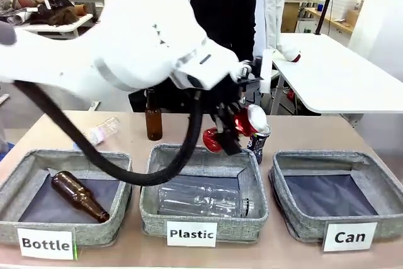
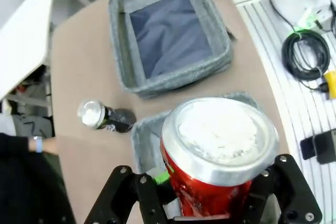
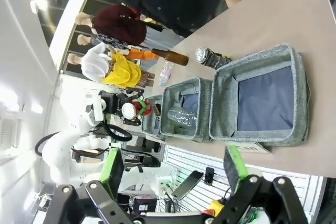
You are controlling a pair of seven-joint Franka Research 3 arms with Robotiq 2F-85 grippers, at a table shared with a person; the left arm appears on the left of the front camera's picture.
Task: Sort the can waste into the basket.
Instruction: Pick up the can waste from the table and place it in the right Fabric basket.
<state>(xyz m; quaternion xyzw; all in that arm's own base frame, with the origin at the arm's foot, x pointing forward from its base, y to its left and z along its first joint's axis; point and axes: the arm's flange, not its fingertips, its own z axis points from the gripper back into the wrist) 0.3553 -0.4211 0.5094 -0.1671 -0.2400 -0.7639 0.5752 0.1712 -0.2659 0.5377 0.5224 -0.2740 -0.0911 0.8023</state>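
A dented red can (image 1: 249, 121) hangs tilted above the far rim of the "Plastic" basket (image 1: 203, 225), with my left gripper (image 1: 230, 133) shut across its middle. In the left wrist view the red can (image 2: 218, 156) and its silver top sit between the fingers (image 2: 157, 178). A black can (image 1: 259, 143) with a silver top stands on the table just right of the red one, also seen as the black can (image 2: 103, 116). The "Can" basket (image 1: 295, 215) sits at the right with nothing in it, as the left wrist view of that basket (image 2: 122, 61) also shows. My right gripper (image 3: 174, 177) is open, high over the table's near side.
A clear plastic bottle (image 1: 201, 201) lies in the middle basket. The "Bottle" basket (image 1: 19, 187) at the left holds a brown bottle (image 1: 79, 196). Another brown bottle (image 1: 153, 115) stands behind, a clear bottle (image 1: 102, 131) lies beside it. A person (image 1: 220, 4) stands at the far side.
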